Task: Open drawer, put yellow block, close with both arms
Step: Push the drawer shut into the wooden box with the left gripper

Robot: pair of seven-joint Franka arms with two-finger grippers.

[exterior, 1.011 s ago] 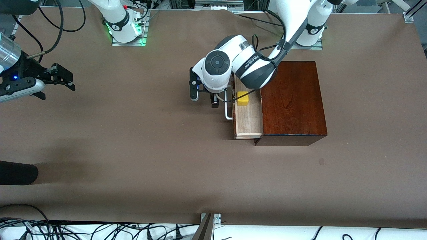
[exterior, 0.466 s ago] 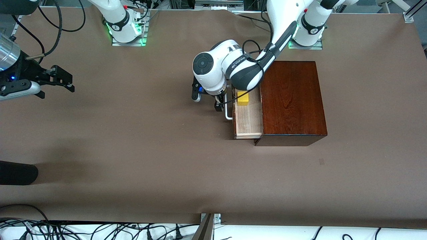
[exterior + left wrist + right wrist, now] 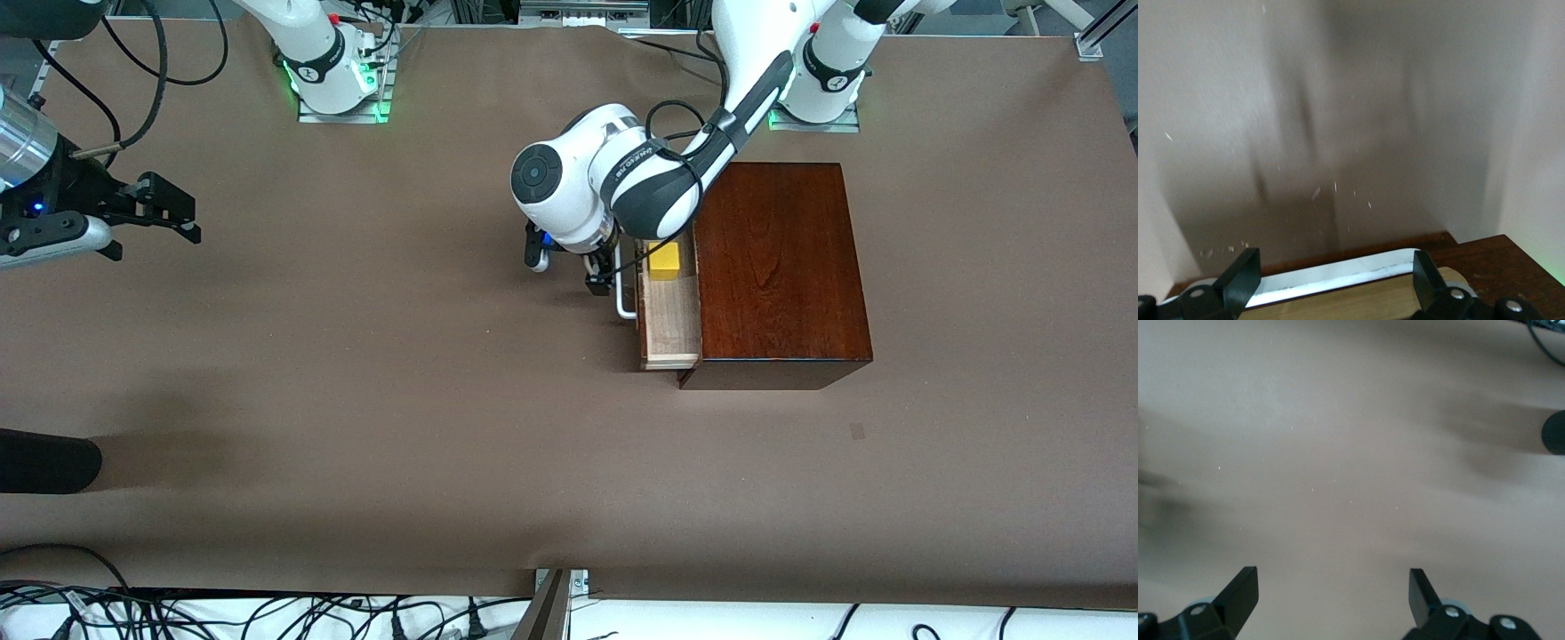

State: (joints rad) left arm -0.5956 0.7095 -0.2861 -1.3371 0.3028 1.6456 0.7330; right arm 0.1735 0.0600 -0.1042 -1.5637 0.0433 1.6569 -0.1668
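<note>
The mahogany box stands toward the left arm's end of the table. Its drawer stands partly out, pale wood inside, with the white bar handle on its front. The yellow block lies in the drawer close to the box. My left gripper is open and low in front of the drawer, beside the handle. In the left wrist view the handle lies between the gripper's fingertips, not clamped. My right gripper is open and empty, waiting over bare table at the right arm's end; it also shows in the right wrist view.
A black rounded object lies at the table's edge at the right arm's end, nearer the front camera; it shows in the right wrist view. Cables run along the table's edges. The brown table lies bare in front of the drawer.
The drawer has slid part of the way into the box, the yellow block riding with it. My left gripper has lowered and moved toward the box with the handle. The right gripper has barely shifted.
</note>
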